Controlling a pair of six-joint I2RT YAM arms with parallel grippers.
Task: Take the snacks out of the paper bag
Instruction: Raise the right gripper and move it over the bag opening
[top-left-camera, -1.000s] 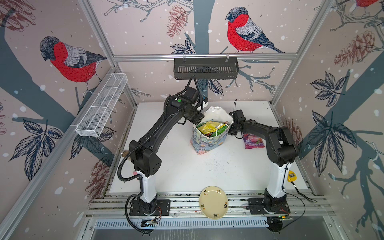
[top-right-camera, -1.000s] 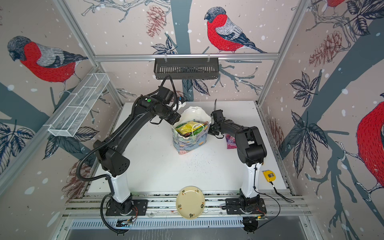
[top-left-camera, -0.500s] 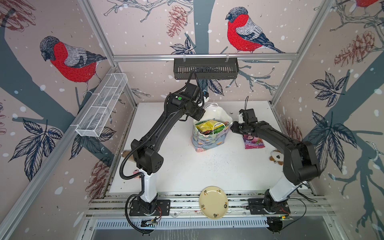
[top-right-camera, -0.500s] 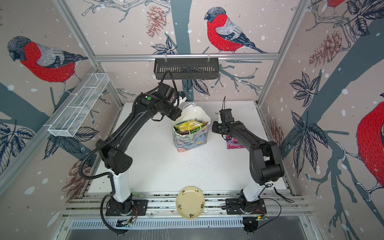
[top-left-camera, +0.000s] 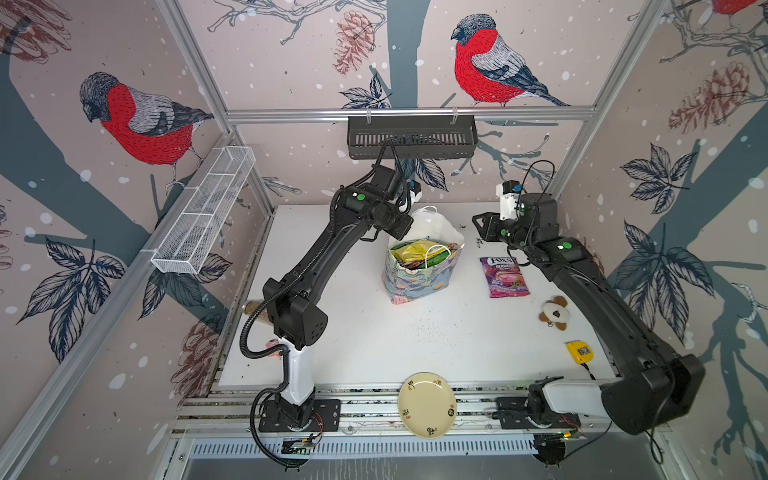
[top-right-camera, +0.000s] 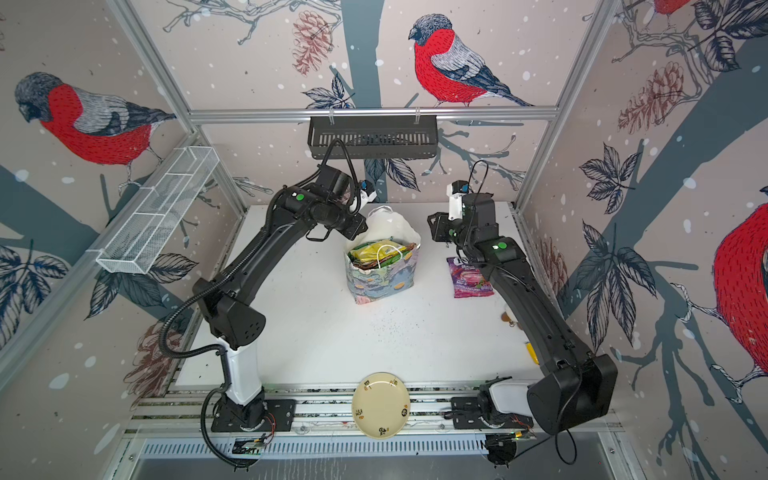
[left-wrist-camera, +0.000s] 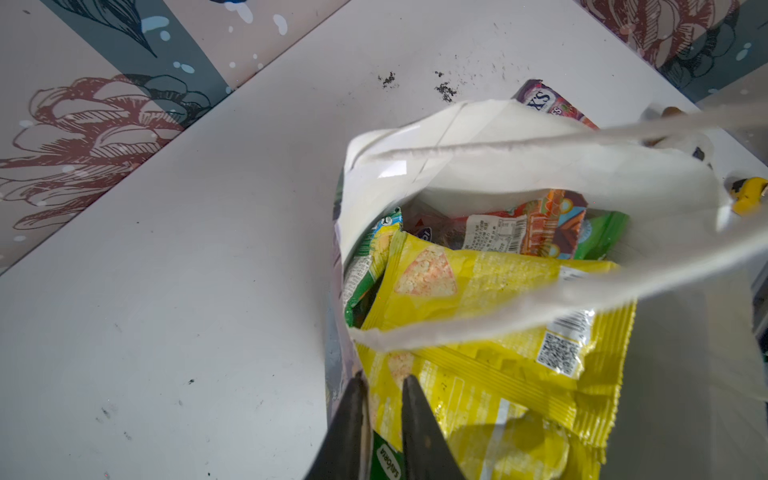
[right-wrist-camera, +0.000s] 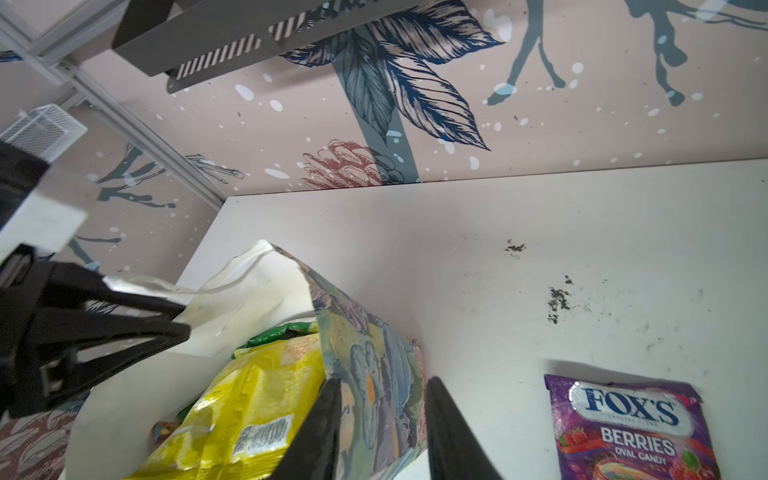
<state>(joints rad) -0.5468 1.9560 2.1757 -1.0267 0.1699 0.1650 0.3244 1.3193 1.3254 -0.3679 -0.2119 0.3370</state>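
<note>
Two grippers stood parted: the left gripper (left-wrist-camera: 383, 378) narrowly, above a glossy yellow snack packet (left-wrist-camera: 478, 291) inside the floral paper bag (top-left-camera: 415, 282); the right gripper (right-wrist-camera: 385, 380) wider, empty, nearby.

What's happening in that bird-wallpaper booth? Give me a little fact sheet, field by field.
Bag: paper bag, upright, open, mid-table
Inside: yellow packet on top, other packets beneath
Already out: purple packet, flat beside it
Bystanders: plush toy, tape measure, plate
Left end effector: narrowly parted at the bag's rim
Right end effector: open, empty, beside the bag
</note>
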